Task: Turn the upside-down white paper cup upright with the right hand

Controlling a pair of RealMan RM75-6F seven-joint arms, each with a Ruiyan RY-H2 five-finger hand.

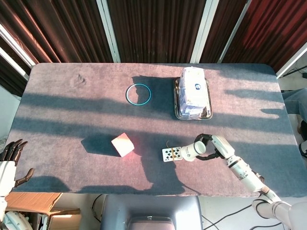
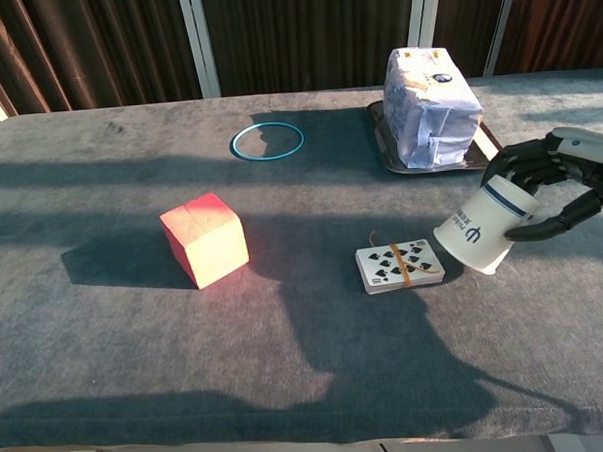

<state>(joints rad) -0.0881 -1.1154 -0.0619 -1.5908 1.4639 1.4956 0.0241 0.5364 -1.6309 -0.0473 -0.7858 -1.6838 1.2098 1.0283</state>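
Note:
My right hand (image 2: pixel 560 180) grips the white paper cup (image 2: pixel 479 227) by its base end, fingers wrapped around it. The cup is lifted and tilted, with its open mouth pointing down and to the left, close above the deck of cards (image 2: pixel 399 266). The head view shows the same cup (image 1: pixel 192 151) held by the right hand (image 1: pixel 211 147) just right of the cards (image 1: pixel 171 153). My left hand (image 1: pixel 10 163) hangs off the table's left front edge with fingers apart, holding nothing.
A red cube (image 2: pixel 204 238) sits left of centre. A teal ring (image 2: pixel 267 141) lies further back. A wrapped white package (image 2: pixel 429 106) stands on a metal tray (image 2: pixel 387 142) behind the cup. The table's front edge (image 2: pixel 311 441) is near.

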